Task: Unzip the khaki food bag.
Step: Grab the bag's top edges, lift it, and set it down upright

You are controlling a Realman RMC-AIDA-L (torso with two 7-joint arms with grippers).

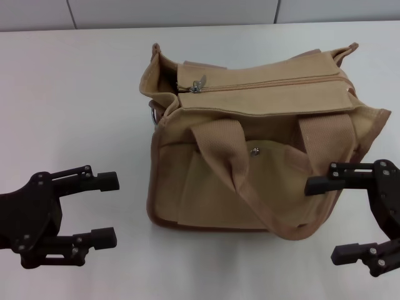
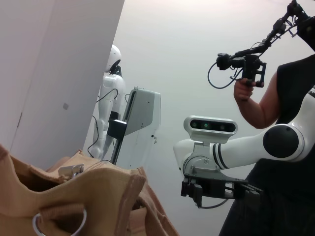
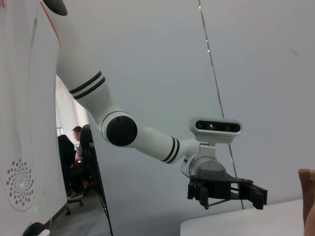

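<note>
Flanking the zipped bag, both hands open

Sitting center-right in the head frame on the white counter (image 1: 75, 87), the khaki food bag (image 1: 250, 150) looks zipped shut, its silver zipper pull (image 1: 198, 85) at upper left. Left hand (image 1: 103, 209), lower left, gapes empty. Right hand (image 1: 331, 219), lower right beside the bag's corner, is likewise spread.

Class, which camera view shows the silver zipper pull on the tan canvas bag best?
The head view: the silver zipper pull lies unobstructed at the closed zipper's left end on the tan canvas bag. The left wrist view shows only a partial metallic glimpse; the right wrist view shows none.
</note>
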